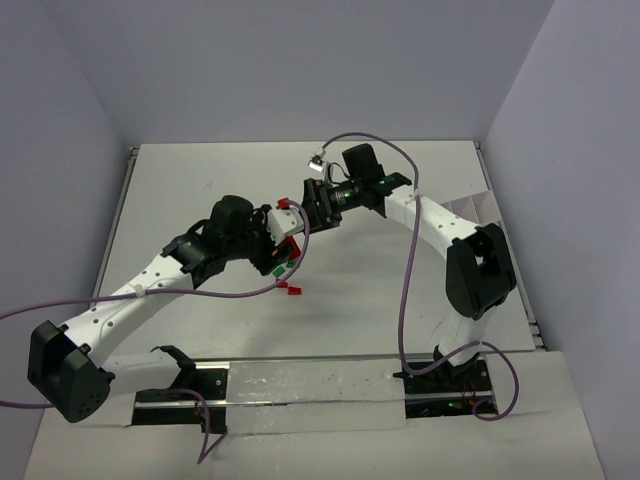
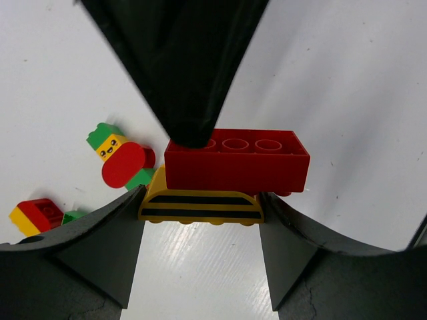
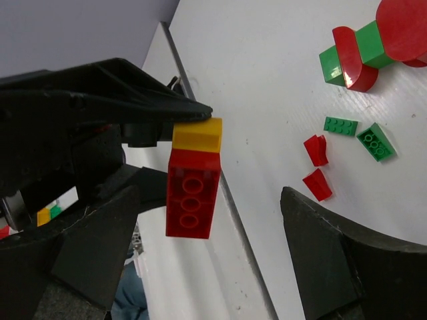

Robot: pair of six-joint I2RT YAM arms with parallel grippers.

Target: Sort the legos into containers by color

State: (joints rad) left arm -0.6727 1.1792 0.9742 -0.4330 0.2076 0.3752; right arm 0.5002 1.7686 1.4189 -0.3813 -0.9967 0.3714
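- The left pincer (image 2: pixel 200 200) is clamped on a yellow curved plastic lego (image 2: pixel 200 205) with black stripes. Its two dark fingers (image 2: pixel 127 227) press the piece's ends from 9 and 3 o'clock in the left wrist view.
- A red rectangular studded lego brick (image 2: pixel 237 167) is stuck onto that yellow piece. The pair sits off the white bench (image 2: pixel 347 80).
- The right pincer (image 3: pixel 208 197) stands wide open. Its fingers (image 3: pixel 313 233) are much further apart than the red brick is wide, and the brick hangs between them, nearer the 9 o'clock finger.
- In the left wrist view one black right finger comes down from 12 o'clock, and its tip meets the red brick's 9 o'clock end. Whether it truly touches cannot be told.
- Seen from above, the two pincers meet near the bench's middle. The left arm (image 1: pixel 150 285) reaches in from 7 o'clock and the right arm (image 1: pixel 440 220) from 3 o'clock.
- Loose legos lie on the bench:
  - a green-and-yellow piece with a face and a red disc (image 2: pixel 120 157), at 9 o'clock of the held stack;
  - a red-and-yellow brick (image 2: pixel 33 213), at 8 o'clock of the stack;
  - a flat green plate (image 3: pixel 340 125), a green brick (image 3: pixel 375 142) and two small red pieces (image 3: pixel 315 150), in the right wrist view.
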